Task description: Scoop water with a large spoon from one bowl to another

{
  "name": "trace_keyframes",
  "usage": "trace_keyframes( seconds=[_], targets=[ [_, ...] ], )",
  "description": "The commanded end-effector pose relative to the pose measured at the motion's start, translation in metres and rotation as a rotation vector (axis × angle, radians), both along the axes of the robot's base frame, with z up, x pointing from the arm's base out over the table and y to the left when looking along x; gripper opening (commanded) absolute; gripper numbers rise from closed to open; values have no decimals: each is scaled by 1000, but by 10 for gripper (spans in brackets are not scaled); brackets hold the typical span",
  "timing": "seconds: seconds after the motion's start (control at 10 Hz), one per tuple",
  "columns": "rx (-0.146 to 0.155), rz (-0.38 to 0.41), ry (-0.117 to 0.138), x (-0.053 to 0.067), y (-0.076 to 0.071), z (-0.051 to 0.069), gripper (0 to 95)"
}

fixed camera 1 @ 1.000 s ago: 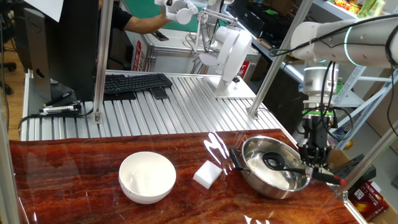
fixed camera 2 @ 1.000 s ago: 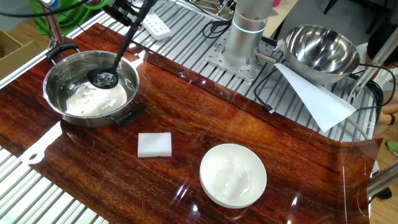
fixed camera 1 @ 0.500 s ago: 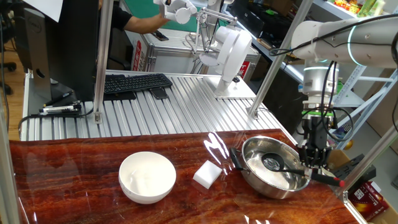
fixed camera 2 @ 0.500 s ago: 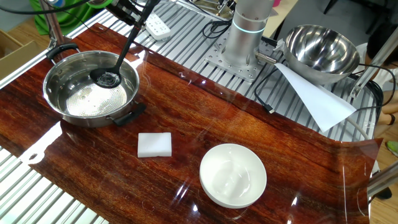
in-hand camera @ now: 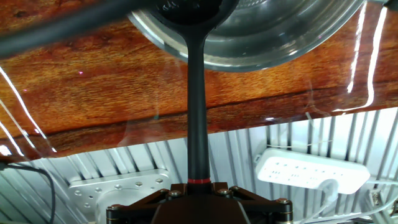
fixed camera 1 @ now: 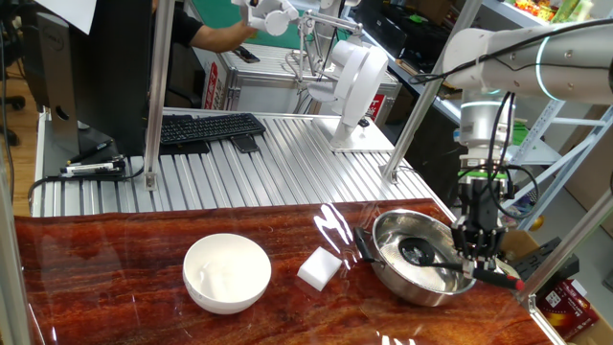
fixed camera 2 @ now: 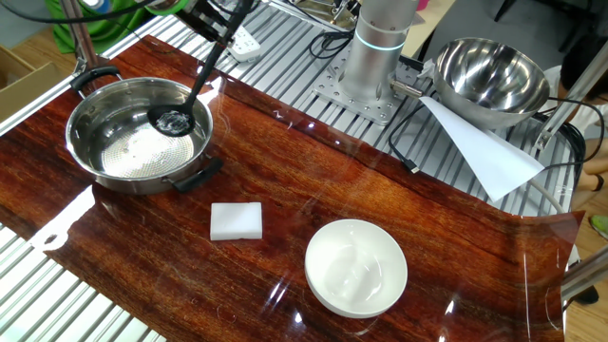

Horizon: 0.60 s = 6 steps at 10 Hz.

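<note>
White bowl (fixed camera 1: 227, 273): we find it at the left of the wooden table (fixed camera 1: 115, 278) in one fixed view, well apart from the steel bowl; no sheen of water can be made out in it.
White block (fixed camera 1: 319, 267): lies between the two bowls, just beside the steel bowl's near black handle.
Steel bowl (fixed camera 1: 421, 254): stands at the right end of the table; in the other fixed view it shows a glossy, dimpled floor, which we take for water (fixed camera 2: 133, 152).
Ladle (fixed camera 2: 174, 121): cup sits low inside the steel bowl, toward its far right side in the other fixed view; handle slants up and out over the rim.
Gripper (fixed camera 1: 477, 251): we see the fingers pinching the ladle's handle near its red mark; the hand view shows the handle clamped at the red band.
Other fixed view only: a second steel bowl (fixed camera 2: 489, 78) and a white sheet (fixed camera 2: 475, 147) beyond the table.
Hand view and other fixed view: a white power strip (in-hand camera: 305, 169) on the ribbed bench.
Cut off: gripper body is mostly outside the other fixed view.
</note>
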<state>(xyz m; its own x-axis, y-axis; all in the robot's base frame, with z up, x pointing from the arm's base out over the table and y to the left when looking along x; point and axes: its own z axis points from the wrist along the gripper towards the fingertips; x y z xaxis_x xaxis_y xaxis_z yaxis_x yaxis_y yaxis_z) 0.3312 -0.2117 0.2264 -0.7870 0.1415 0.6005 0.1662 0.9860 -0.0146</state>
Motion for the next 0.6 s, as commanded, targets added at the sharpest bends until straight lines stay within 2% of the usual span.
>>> trace_keyframes(
  seconds=[0.1,0.6],
  targets=[
    [10,0,4,3,0,0,0],
    [18,3,-1,5,-1,1,0]
  ],
)
